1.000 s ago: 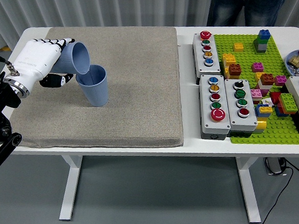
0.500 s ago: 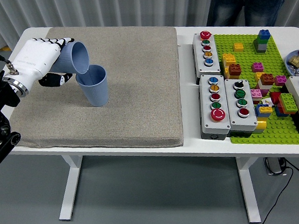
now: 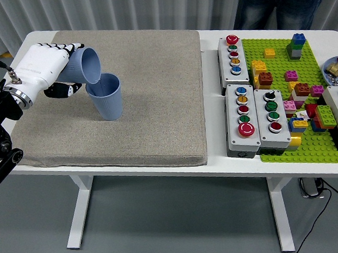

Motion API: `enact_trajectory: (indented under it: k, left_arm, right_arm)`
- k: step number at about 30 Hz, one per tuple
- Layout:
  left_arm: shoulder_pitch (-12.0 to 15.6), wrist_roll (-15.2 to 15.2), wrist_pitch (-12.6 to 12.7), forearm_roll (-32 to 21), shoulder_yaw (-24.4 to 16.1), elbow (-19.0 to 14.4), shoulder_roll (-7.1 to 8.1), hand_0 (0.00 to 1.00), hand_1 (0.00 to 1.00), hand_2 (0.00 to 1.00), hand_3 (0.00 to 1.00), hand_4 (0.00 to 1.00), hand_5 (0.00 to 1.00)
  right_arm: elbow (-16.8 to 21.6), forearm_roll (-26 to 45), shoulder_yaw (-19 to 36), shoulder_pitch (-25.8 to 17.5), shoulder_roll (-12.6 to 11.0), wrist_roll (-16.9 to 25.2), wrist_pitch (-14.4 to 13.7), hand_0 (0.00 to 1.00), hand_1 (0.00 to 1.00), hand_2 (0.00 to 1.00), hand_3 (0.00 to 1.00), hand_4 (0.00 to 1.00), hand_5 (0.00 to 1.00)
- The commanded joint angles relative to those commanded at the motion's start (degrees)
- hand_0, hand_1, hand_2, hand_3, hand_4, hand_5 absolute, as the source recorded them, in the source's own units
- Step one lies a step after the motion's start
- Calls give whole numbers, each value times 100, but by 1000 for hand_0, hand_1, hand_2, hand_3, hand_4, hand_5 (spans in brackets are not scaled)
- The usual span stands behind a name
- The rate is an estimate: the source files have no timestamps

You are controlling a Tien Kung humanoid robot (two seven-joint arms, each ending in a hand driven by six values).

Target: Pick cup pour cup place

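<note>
Two blue cups are seen: a tipped cup (image 3: 84,65) is held tight by the left hand (image 3: 45,70) over a standing cup (image 3: 106,96). Button boxes (image 3: 254,117) are set far right. Bare mat (image 3: 156,104) is left between.

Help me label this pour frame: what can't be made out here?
- Head view: whether anything leaves the tilted cup; its mouth faces away.
- Contents of the standing cup: the tilted cup's rim overlaps it.
- Left hand: its palm side is hidden behind its own back.
- Person: cut off by the top edge.
</note>
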Motion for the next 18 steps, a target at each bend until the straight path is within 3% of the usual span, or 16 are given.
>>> enact_trajectory:
  k: [18]
  left_arm:
    - [-8,22,20,0,22,14,7,602,627,768,738,215,2]
  right_arm:
    - [0,-6,3,-18,0,4,-3,747,699,752,608,105,256]
